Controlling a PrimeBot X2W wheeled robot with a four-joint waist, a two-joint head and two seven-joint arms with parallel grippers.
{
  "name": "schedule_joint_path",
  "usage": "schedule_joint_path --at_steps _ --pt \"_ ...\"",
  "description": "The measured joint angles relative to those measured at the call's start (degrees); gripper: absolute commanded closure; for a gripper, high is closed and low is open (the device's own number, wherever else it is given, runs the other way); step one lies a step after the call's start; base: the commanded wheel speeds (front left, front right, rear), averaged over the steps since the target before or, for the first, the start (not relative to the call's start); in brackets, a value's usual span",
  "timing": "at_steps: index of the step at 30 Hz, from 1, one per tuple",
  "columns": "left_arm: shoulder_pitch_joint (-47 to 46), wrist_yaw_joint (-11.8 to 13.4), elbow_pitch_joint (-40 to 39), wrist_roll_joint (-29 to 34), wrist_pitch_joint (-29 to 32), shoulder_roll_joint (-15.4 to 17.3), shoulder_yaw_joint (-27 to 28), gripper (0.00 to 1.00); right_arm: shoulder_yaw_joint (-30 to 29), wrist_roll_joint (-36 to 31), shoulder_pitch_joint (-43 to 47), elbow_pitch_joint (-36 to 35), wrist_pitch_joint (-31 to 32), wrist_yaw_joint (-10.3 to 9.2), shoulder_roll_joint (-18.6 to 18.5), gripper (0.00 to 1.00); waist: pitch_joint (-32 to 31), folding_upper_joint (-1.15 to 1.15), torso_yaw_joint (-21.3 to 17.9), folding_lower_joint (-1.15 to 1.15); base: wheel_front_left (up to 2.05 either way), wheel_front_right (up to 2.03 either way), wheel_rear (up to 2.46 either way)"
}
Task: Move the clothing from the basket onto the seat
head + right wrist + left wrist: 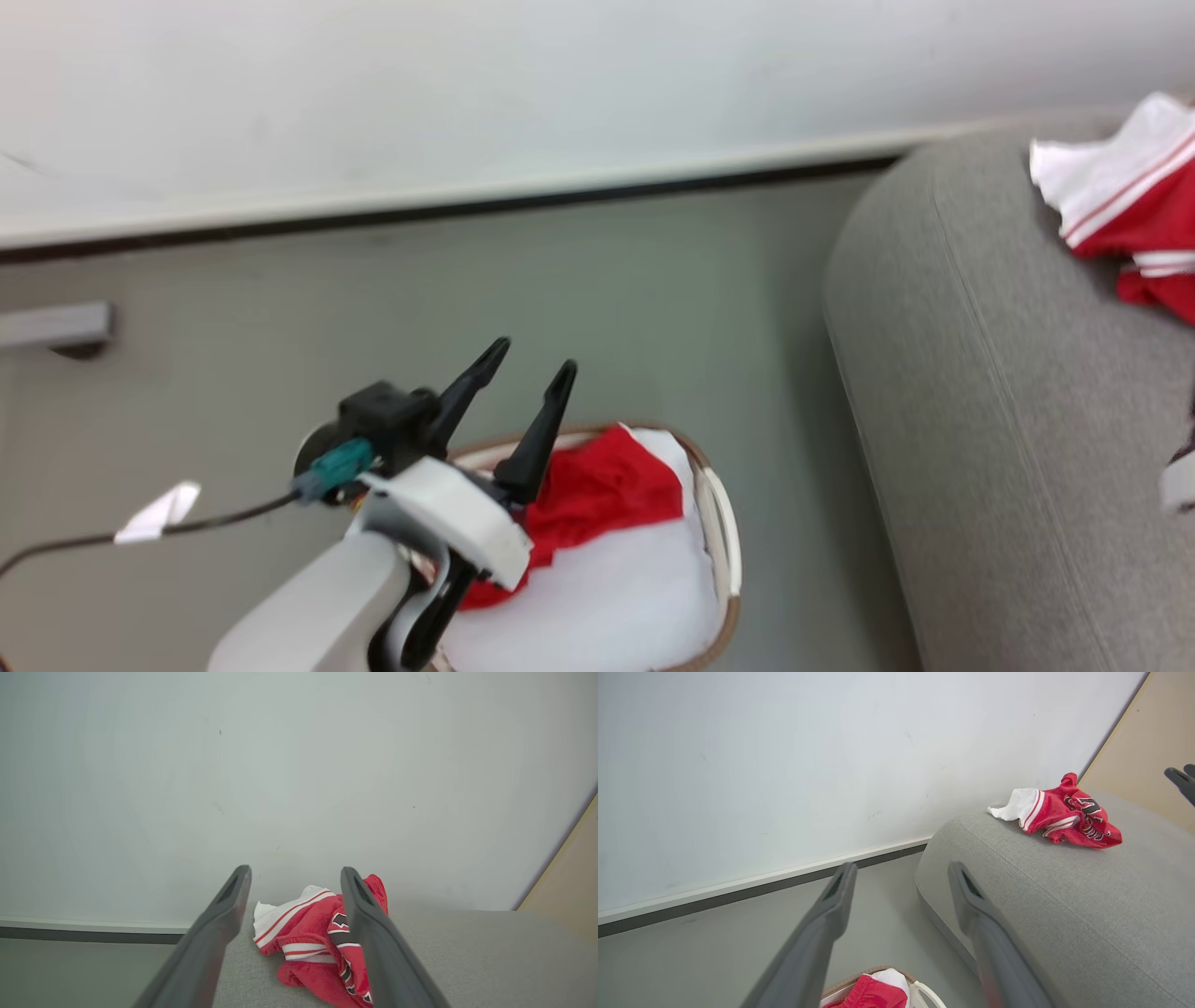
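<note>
1. Grey floor (560, 280): you see it bearing the white basket (726, 537) with a brown rim and, near it on the right, the grey seat (980, 420).
2. Seat top: one crumpled red and white garment (1064, 816) with a black number print lies here, close to the wall-side edge.
3. Basket interior: you see red clothing (597, 495) lying on a white pad (607, 597).

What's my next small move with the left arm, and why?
Probably lower the left gripper onto the red garment in the basket: its jaws stand open and empty over it, while a second garment already lies on the seat.
</note>
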Motion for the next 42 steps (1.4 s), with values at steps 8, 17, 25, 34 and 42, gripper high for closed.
schedule_joint_path --at_steps 8,17,25,34,42 --pt "12.2 1.3 0.4 5.3 -0.1 -2.5 11.2 0.0 5.6 0.8 9.2 -2.4 0.0 0.0 2.0 0.0 -7.7 0.0 4.8 0.0 0.0 0.0 0.0" --pt "23.3 -0.9 0.5 12.1 -0.1 -6.0 21.7 0.0 9.2 2.7 17.4 -2.5 0.0 0.0 5.9 0.0 -14.6 0.0 9.0 0.0 0.0 0.0 0.0" --pt "28.6 -4.3 0.5 18.2 -0.1 -9.7 29.4 0.0 9.7 3.4 22.6 -1.8 0.0 0.0 8.4 0.0 -16.5 0.0 9.0 0.01 0.0 0.0 0.0" --pt "32.3 -8.3 1.0 23.3 -0.1 -13.2 35.4 0.0 10.7 3.9 24.2 -1.1 0.0 0.0 8.9 0.0 -17.3 0.0 7.8 0.02 0.0 0.0 0.0" --pt "32.6 -10.9 1.9 26.0 -0.1 -15.4 38.2 0.0 11.9 5.7 24.3 -0.5 0.0 0.0 9.0 0.0 -17.0 0.0 7.3 0.02 0.0 0.0 0.0"
